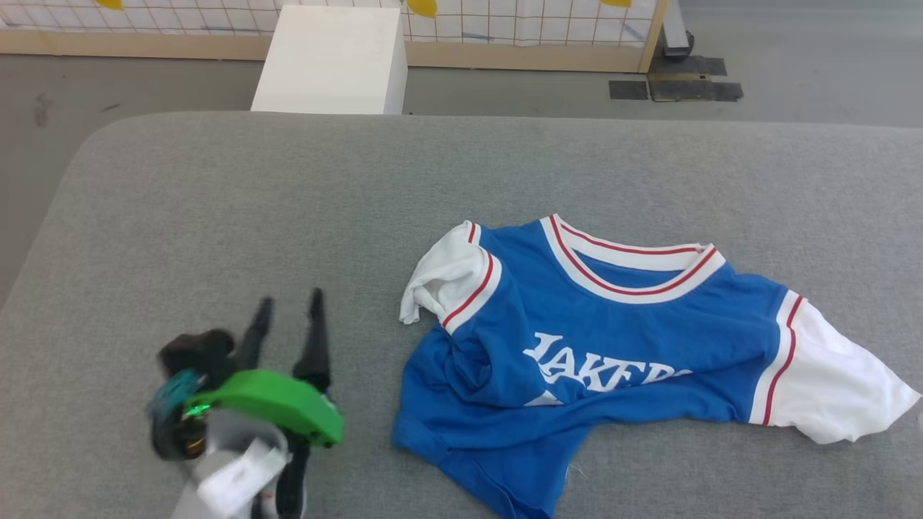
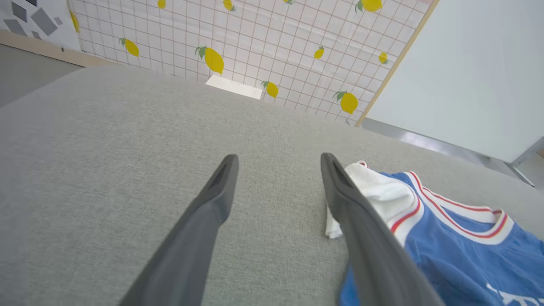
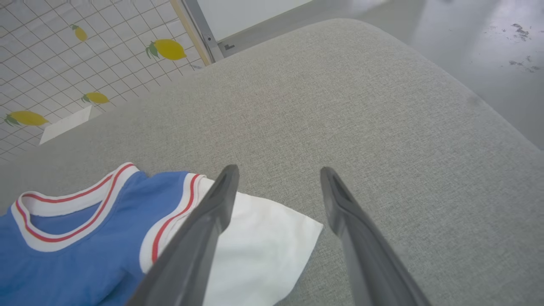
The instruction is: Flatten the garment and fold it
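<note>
The garment [image 1: 613, 346] is a blue shirt with white sleeves. It lies on a big soft grey table [image 1: 216, 202], a bit to the robot's right of the middle. The collar [image 1: 634, 270] points away from the robot. The shirt is not flat. Its bottom part is bunched and folded up over the white letters. The sleeve on the robot's left [image 1: 447, 277] is crumpled into a lump. The sleeve on the robot's right [image 1: 836, 382] is spread out wide.

The left gripper [image 1: 290, 299] is near the crumpled sleeve, on its left side, with bare grey table between them. Its two dark fingers are apart, and only grey table shows between them. A bright green part [image 1: 274, 404] sits on that arm's wrist.

The right gripper [image 3: 279, 171] is by the spread sleeve. Its fingers are apart too. One finger [image 3: 204, 229] shows in front of the white sleeve, and the sleeve's corner shows between the two fingers. It does not touch the cloth.

A white box [image 1: 332, 61] stands on the floor past the table.
</note>
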Tool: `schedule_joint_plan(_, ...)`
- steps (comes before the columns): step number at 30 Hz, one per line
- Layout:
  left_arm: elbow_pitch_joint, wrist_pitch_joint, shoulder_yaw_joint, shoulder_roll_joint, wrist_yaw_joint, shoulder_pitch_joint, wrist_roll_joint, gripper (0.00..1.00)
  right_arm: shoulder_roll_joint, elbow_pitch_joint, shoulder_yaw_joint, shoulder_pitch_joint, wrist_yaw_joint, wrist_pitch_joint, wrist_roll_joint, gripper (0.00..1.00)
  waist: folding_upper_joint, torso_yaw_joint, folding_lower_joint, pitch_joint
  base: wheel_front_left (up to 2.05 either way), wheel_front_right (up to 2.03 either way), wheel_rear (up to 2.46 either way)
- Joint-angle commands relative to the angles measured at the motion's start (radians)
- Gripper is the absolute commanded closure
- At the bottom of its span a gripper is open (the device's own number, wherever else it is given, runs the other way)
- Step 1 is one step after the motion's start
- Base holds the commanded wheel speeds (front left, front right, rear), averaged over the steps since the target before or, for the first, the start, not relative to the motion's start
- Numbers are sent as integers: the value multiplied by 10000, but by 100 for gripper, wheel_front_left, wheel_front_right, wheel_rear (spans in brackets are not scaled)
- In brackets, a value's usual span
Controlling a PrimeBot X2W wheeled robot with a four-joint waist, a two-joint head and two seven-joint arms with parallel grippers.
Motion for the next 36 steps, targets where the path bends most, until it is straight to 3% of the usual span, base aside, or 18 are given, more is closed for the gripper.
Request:
schedule_joint_plan(1, 178, 607, -225, 66, -84, -405, -85, 0, 34, -128, 94, 57, -15, -56, 87, 0, 0, -94, 0, 46, 0, 0, 0)
schedule_joint_plan(5, 881, 2919, -1070, 163, -204, -1561, -27, 0, 41, -236, 319, -31, -15, -56, 238, 0, 0, -283, 0, 250, 0, 0, 0)
schedule_joint_plan(10, 2175, 5667, -2049, 455, -52, -3036, 582, 0, 43, -200, 627, -164, -15, -128, 399, 0, 0, -616, 0, 614, 0, 0, 0)
schedule_joint_plan(19, 3564, 7000, -2624, 690, -1, -4277, 1144, 0, 44, -174, 755, -266, -15, -252, 443, 0, 0, -1079, 0, 1189, 0, 0, 0)
schedule_joint_plan(20, 3712, 7130, -2698, 698, -38, -4321, 1164, 25, 44, -164, 752, -279, -15, -270, 435, 0, 0, -1103, 0, 1231, 0, 0, 0)
schedule_joint_plan(22, 3839, 7160, -2676, 633, -69, -4364, 1053, 96, 44, -154, 754, -304, -15, -298, 431, 0, 0, -1123, 0, 1296, 0, 0, 0)
schedule_joint_plan(23, 3929, 7244, -2687, 618, -107, -4347, 996, 100, 44, -143, 754, -310, -15, -311, 426, 0, 0, -1127, 0, 1302, 0, 0, 0)
schedule_joint_plan(28, 3827, 6909, -2350, 543, -105, -4172, 554, 100, 44, -23, 726, -325, -15, -374, 367, 0, 0, -1052, 0, 1239, 0, 0, 0)
schedule_joint_plan(36, 2232, 4901, -788, 797, 794, -3387, -66, 100, 45, 34, 585, -52, -15, -163, 55, 0, 0, -667, 0, 903, 0, 0, 0)
